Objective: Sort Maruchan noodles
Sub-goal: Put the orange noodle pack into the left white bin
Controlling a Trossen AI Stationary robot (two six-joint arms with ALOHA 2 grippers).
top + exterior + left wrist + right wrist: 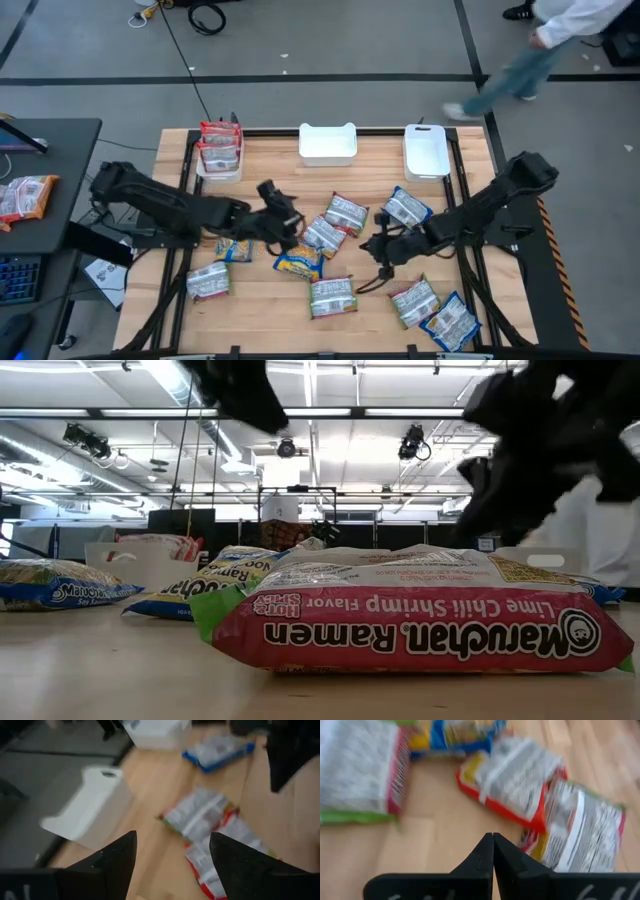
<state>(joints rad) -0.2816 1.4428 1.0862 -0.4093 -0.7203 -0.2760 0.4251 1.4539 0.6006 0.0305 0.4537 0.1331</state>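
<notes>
Over mid-bench, the left tool (283, 222) hangs wide above loose packets (322, 234), lining up a pick. Right tool (378, 243) waits pinched closed, empty, nearby.

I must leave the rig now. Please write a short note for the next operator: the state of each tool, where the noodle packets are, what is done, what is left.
Left tool: open, empty, over the table's middle beside the loose packets.
Right tool: shut, empty, near the centre-right.
Done: red packets sit in the left bin.
Middle bin and right bin look empty.
Left: about ten packets lie loose on the table, among them a blue-yellow packet and a green-red packet at the front. One more packet lies on the side desk.
</notes>
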